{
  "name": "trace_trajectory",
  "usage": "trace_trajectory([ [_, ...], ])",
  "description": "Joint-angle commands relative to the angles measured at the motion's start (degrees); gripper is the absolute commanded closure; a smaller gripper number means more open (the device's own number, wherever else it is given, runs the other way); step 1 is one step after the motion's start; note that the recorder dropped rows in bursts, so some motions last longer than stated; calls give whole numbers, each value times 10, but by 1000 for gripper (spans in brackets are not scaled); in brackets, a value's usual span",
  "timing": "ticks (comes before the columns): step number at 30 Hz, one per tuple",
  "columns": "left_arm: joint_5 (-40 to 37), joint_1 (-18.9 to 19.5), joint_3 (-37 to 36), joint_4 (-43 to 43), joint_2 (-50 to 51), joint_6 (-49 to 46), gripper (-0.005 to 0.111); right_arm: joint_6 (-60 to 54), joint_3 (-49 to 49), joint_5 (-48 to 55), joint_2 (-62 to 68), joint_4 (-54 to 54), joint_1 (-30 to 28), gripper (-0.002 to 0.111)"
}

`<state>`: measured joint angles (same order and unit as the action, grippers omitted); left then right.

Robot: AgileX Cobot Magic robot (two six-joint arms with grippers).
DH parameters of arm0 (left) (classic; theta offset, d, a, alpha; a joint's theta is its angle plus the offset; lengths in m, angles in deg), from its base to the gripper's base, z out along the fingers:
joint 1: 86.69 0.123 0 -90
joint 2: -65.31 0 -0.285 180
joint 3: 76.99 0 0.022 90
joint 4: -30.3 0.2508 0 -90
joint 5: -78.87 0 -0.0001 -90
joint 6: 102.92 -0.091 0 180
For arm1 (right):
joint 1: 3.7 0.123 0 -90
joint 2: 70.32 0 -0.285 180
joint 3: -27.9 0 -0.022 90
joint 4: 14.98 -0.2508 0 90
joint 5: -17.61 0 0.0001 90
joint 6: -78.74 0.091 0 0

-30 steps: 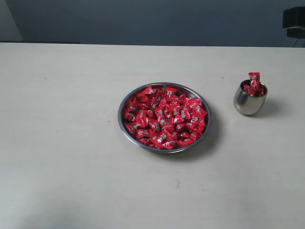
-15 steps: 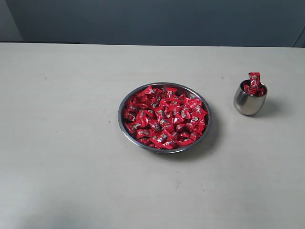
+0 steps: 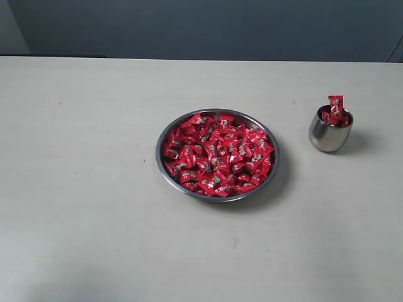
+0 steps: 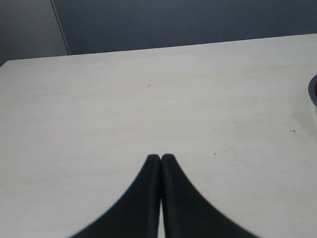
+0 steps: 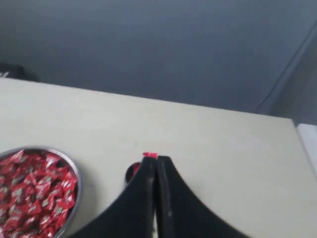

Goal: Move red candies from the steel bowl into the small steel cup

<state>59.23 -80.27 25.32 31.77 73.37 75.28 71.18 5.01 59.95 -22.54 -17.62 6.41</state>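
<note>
The steel bowl (image 3: 158,151) sits mid-table, heaped with red candies (image 3: 217,156). To its right stands the small steel cup (image 3: 327,137) holding a few red candies (image 3: 335,110), one sticking up above the rim. Neither gripper shows in the exterior view. My left gripper (image 4: 161,157) is shut and empty over bare table, with a sliver of the bowl's rim (image 4: 313,89) off to one side. My right gripper (image 5: 156,159) is shut and empty, well above the table. Its fingers hide most of the cup (image 5: 130,172); the upright candy (image 5: 150,155) peeks past the tips. The bowl (image 5: 75,173) lies beside it.
The pale table (image 3: 94,189) stretches wide around the bowl and cup. A dark blue-grey wall (image 3: 201,28) runs along its far edge.
A dark part of the right arm at the top right corner of the exterior view has gone out of view. The bowl, the cup and the candies have not moved.
</note>
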Motion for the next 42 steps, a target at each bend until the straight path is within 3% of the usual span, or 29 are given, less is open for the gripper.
trace_trajectory([
  [1, 5, -2, 5, 1, -3, 1, 106, 3, -51, -70, -60, 7, -80, 109],
  [4, 5, -2, 5, 1, -3, 1, 106, 3, -145, -135, -116, 7, -115, 109],
  [10, 5, -2, 5, 1, -3, 1, 106, 4, -288, -214, -221, 5, -118, 109],
  [22, 5, -2, 5, 1, -3, 1, 106, 8, -325, -213, -247, 7, -118, 109],
  [32, 5, -2, 5, 1, -3, 1, 106, 37, -440, -223, -376, 23, -118, 109],
  [42, 5, -2, 5, 1, -3, 1, 106, 37, -500, -221, -399, 22, -118, 109],
])
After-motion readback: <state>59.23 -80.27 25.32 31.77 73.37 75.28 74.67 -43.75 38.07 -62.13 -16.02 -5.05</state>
